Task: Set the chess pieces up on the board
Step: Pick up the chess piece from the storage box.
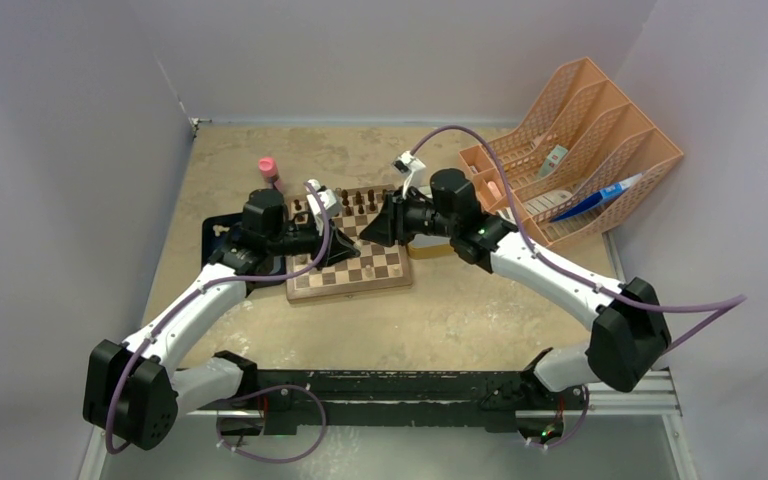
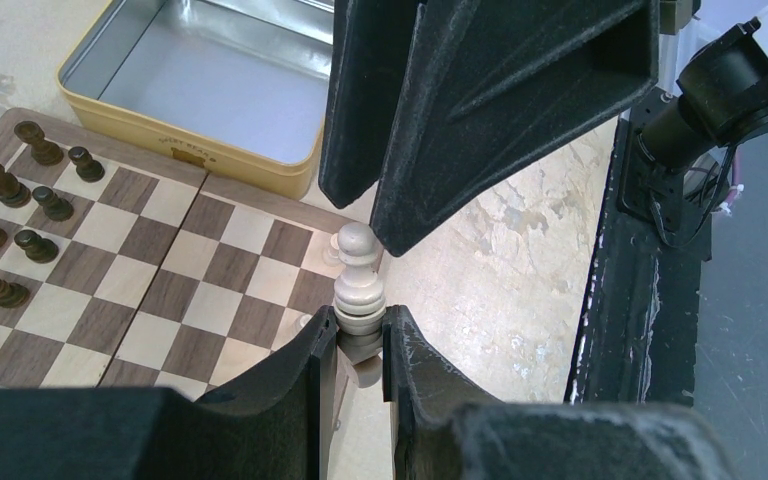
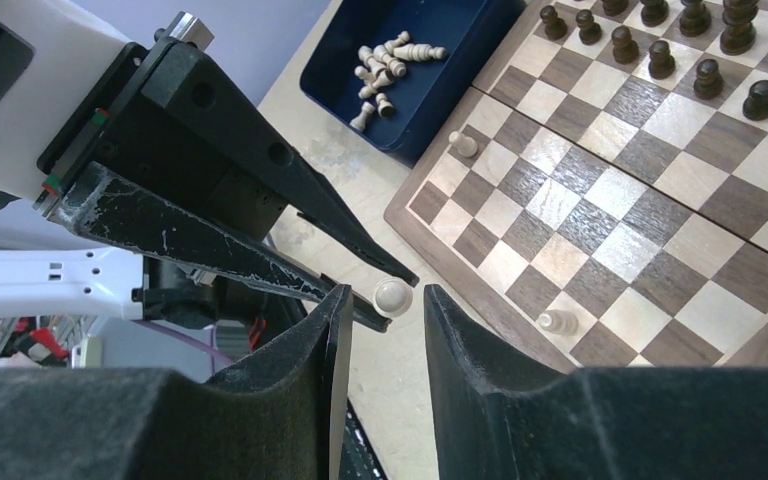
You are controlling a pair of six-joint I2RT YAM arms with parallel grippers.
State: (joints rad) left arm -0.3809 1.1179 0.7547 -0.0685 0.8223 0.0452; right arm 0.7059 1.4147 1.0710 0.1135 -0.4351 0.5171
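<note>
**Pale piece gripped between both arms over the board**

The left gripper (image 2: 360,338) is clamped narrowly on the base of a pale tan wooden chess piece (image 2: 358,272), holding it upright above the square wooden chessboard (image 1: 360,272). Which square lies beneath cannot be told. The right gripper (image 3: 387,296) reaches in from the right. Its fingers (image 3: 460,340) stand slightly apart on either side of the piece's round head, with a gap showing on both sides. Dark brown pieces (image 3: 660,55) line the board's far rows, and three small pale pieces (image 3: 463,145) stand nearer. Left of the board, a dark blue flat tray (image 3: 450,85) holds loose pale pieces (image 3: 385,70). A yellow rectangular metal tin (image 2: 200,160) lies to the right.
</note>
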